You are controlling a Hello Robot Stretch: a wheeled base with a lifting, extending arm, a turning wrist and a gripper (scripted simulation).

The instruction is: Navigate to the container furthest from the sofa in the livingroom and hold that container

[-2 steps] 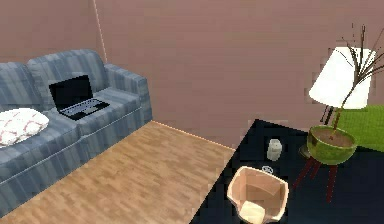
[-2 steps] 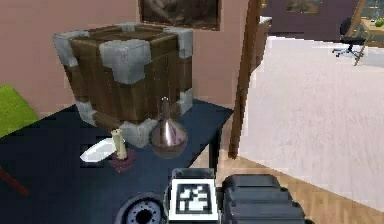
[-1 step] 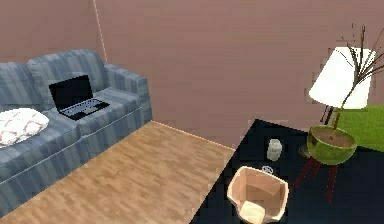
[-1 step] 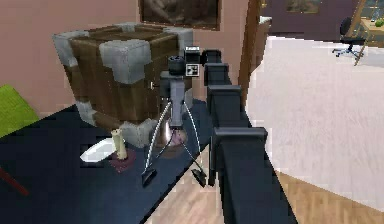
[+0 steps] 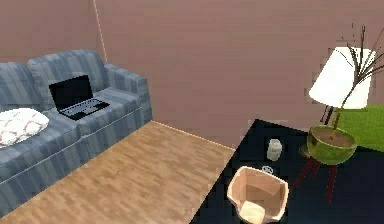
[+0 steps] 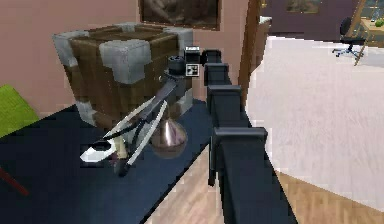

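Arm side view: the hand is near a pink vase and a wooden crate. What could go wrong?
The hand could tip the pink vase, which appears right next to it. It could also settle on the wrong container: the wooden crate, the vase and a cardboard box in the forward view all compete.

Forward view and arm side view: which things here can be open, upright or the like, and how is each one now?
laptop, open, on the sofa seat.
cardboard box, open at the top, standing upright.
potted plant, upright.
pink flask, upright on the dark surface.
gripper, cannot tell whether it holds anything.
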